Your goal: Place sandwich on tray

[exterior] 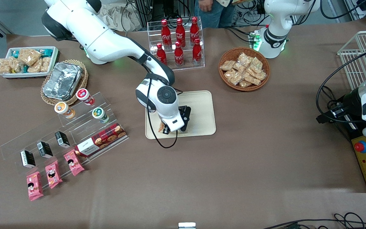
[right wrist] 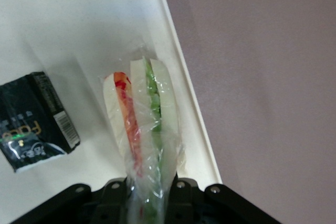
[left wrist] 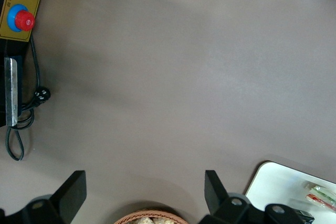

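The sandwich (right wrist: 144, 119) is long and clear-wrapped, pale bread with a red and a green filling stripe. My right gripper (right wrist: 148, 187) is shut on one end of it, a finger on each side of the wrap. The sandwich hangs over the cream-beige tray (right wrist: 79, 24), close to the tray's rim; I cannot tell if it touches the tray. In the front view the gripper (exterior: 167, 128) is over the tray (exterior: 202, 108), at the corner nearest the camera on the working arm's side, and a bit of the sandwich (exterior: 161, 128) peeks out under the wrist.
A black packet (right wrist: 34, 121) lies on the tray beside the sandwich. An acrylic shelf holds cups and a red tartan box (exterior: 102, 139), with pink packets (exterior: 52, 173) nearer the camera. A cola bottle rack (exterior: 178, 41) and a wicker basket (exterior: 244, 68) stand farther back.
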